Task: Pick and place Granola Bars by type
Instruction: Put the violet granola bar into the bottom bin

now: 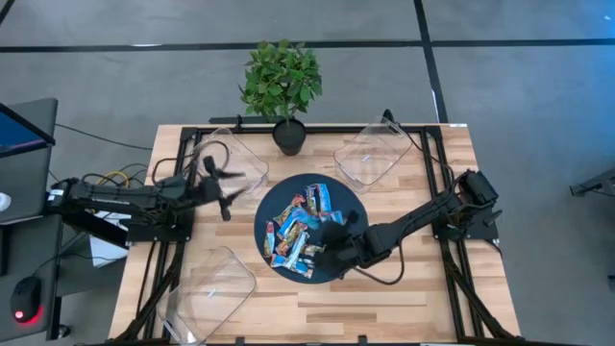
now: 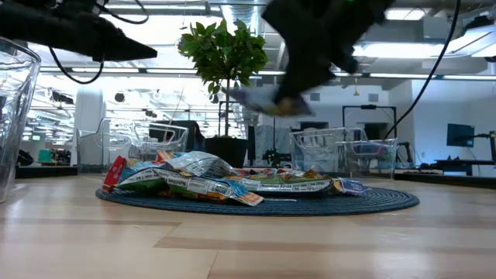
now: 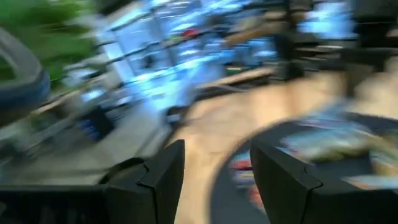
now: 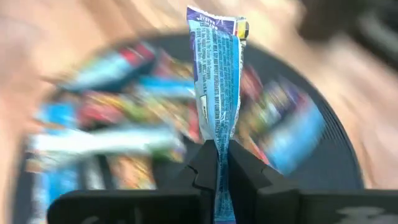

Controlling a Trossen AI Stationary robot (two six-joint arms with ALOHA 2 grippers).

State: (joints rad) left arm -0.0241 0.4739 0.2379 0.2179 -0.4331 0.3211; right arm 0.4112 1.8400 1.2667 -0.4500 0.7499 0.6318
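Observation:
Several granola bars point(image 1: 296, 231) in blue-and-white, orange and red wrappers lie heaped on a dark round mat point(image 1: 309, 183) at the table's middle; the low view also shows this pile point(image 2: 201, 180). My right gripper point(image 4: 217, 163) hangs over the mat's right half, shut on one blue-and-white bar point(image 4: 216, 81). In the low view that bar point(image 2: 260, 98) hangs above the pile. My left gripper point(image 3: 216, 177) stands open at the table's left point(image 1: 223, 187), level, apart from the mat, with nothing between its fingers. My right gripper pinches the blue-and-white bar between its two fingers at one end point(image 4: 218, 144). The rest of the wrapper sticks out ahead of the fingertips. The fingers slant downward, coming from the table's right. The bar is lifted clear of the pile and the mat.
Clear plastic bins stand at the far left point(image 1: 235, 159), the far right point(image 1: 373, 154) and the near left point(image 1: 211, 288). A potted plant point(image 1: 282, 82) stands at the far edge, behind the mat. Bare wood lies along the near edge and on the right.

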